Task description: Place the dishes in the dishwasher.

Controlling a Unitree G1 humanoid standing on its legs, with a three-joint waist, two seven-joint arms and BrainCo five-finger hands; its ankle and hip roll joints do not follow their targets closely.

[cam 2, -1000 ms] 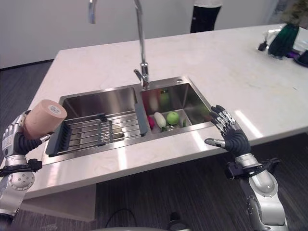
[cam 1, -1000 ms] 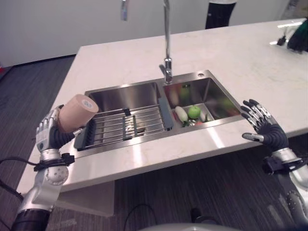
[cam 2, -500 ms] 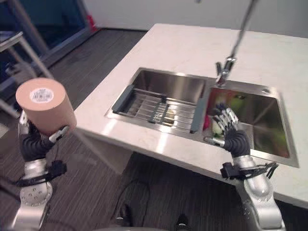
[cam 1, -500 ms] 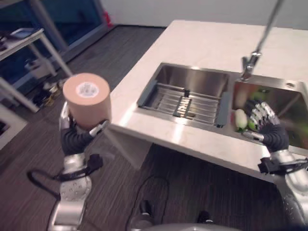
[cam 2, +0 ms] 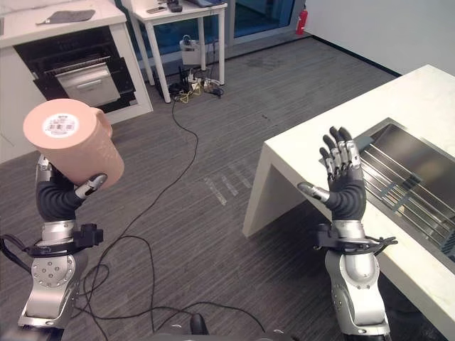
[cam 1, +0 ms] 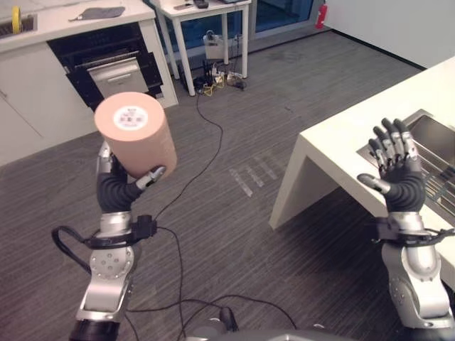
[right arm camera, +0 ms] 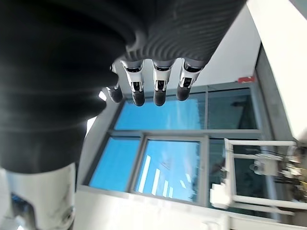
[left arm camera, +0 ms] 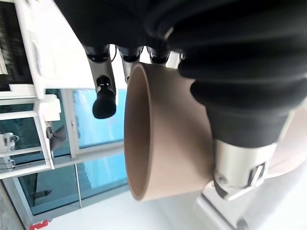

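A pinkish-tan cup (cam 1: 136, 138) is held up at chest height, its stickered base turned towards me. My left hand (cam 1: 117, 193) is shut on it from below, thumb against its side; the left wrist view shows the fingers (left arm camera: 103, 96) along the cup's wall (left arm camera: 163, 139). The dishwasher (cam 1: 114, 67) stands open in the white cabinet at the far left, its lower front pulled out. My right hand (cam 1: 398, 183) is raised at the right, open and holding nothing, with straight fingers (right arm camera: 158, 81) in the right wrist view.
The white island counter (cam 1: 334, 142) juts in from the right, with the sink's rack (cam 1: 441, 174) at its edge behind my right hand. A white table (cam 1: 206, 11) stands at the back with cables and a power strip (cam 1: 213, 82) under it. Grey floor lies between.
The camera has swung left, from the sink to the floor and the dishwasher. The cup stays in my left hand and the right hand stays open.
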